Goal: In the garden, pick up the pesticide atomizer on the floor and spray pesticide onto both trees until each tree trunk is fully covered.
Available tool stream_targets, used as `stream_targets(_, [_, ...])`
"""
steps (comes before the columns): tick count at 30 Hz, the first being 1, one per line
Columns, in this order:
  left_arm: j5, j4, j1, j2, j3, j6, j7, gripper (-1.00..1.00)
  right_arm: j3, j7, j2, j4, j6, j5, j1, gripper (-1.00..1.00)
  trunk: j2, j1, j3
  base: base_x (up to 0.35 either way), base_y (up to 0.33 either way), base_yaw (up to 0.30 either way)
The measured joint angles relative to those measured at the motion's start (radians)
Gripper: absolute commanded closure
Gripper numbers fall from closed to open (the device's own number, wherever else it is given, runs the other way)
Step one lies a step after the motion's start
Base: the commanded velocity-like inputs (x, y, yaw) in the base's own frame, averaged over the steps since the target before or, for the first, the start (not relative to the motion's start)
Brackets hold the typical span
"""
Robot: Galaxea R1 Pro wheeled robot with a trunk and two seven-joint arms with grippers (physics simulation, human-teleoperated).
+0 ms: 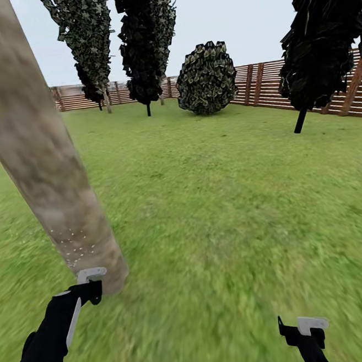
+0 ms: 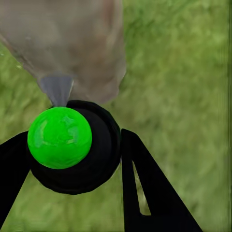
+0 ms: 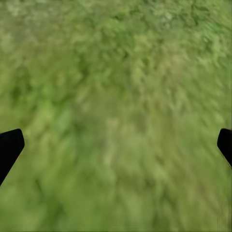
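Atomizer point(image 2: 72, 150) clamped between left gripper point(image 2: 72, 159) fingers, green-topped, nozzle toward trunk point(image 2: 72, 43) just ahead, right gripper point(image 3: 116, 145) spread wide over grass point(image 3: 116, 72)

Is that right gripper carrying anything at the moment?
No. In the right wrist view, the right gripper has its fingertips far apart with bare grass between them.

text: none legible | labels: none | numbers: none | signs: none
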Motion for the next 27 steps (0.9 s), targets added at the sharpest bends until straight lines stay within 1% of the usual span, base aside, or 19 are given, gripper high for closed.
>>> stream_targets(5, [0.001, -0.001, 0.000, 0.000, 0.000, -0.002, 0.000, 1.00, 0.000, 0.000, 0.000, 0.000, 0.000, 0.000, 0.000, -1.00, 0.000, 0.000, 0.000, 0.030, -0.266, 0.067])
stream_targets(12, [-0.002, 0.001, 0.000, 0.002, 0.002, -0.001, 0.001, 1.00, 0.000, 0.000, 0.000, 0.000, 0.000, 0.000, 0.000, -1.00, 0.000, 0.000, 0.000, 0.001, -0.273, 0.259])
stream_targets(14, [-0.006, 0.010, 0.000, 0.020, 0.006, 0.000, 0.016, 1.00, 0.000, 0.000, 0.000, 0.000, 0.000, 0.000, 0.000, -1.00, 0.000, 0.000, 0.000, 0.000, -0.273, 0.275])
stream_targets(17, [-0.002, 0.016, 0.000, 0.034, 0.007, 0.001, 0.058, 1.00, 0.000, 0.000, 0.000, 0.000, 0.000, 0.000, 0.000, -1.00, 0.000, 0.000, 0.000, 0.034, -0.273, 0.275])
stream_targets(18, [0.000, 0.017, 0.000, 0.035, 0.007, 0.001, 0.071, 1.00, 0.000, 0.000, 0.000, 0.000, 0.000, 0.000, 0.000, -1.00, 0.000, 0.000, 0.000, 0.101, -0.273, 0.275])
stream_targets(21, [0.003, 0.018, 0.000, 0.034, 0.006, 0.000, 0.078, 1.00, 0.000, 0.000, 0.000, 0.000, 0.000, 0.000, 0.000, -1.00, 0.000, 0.000, 0.000, 0.123, -0.273, 0.240])
stream_targets(27, [0.005, 0.018, 0.000, 0.029, 0.007, 0.000, 0.080, 1.00, 0.000, 0.000, -0.001, 0.000, 0.000, 0.000, 0.000, -1.00, 0.000, 0.000, 0.000, 0.139, -0.273, 0.019])
